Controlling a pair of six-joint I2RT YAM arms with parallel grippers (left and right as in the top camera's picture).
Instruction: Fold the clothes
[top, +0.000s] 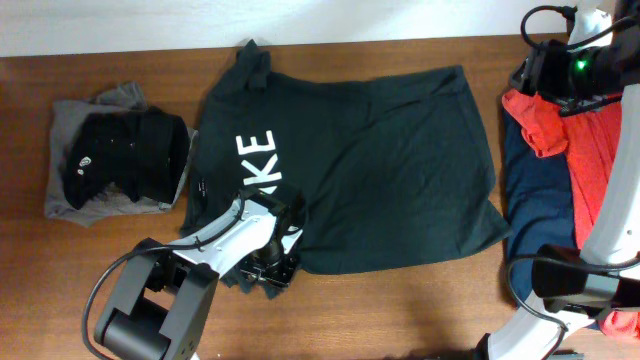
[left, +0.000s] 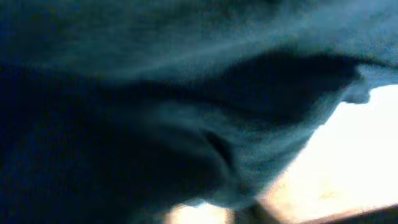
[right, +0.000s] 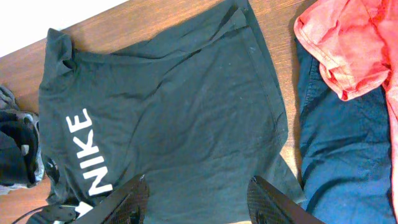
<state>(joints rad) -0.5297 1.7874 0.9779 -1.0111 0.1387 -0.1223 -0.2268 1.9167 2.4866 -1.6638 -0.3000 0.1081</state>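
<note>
Dark green-black, the T-shirt (top: 380, 170) is being carried flat by the desk (top: 400, 310). Its near left corner is being covered by the left hand (top: 274, 260); how far that hand is parted cannot be told. The right hand (right: 199, 199) is being held open and empty above the shirt, near the red garment (right: 348, 50).

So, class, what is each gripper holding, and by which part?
Right gripper: nothing. Left gripper: at the near sleeve of the dark green-black cloth T-shirt; a grip cannot be confirmed.
</note>
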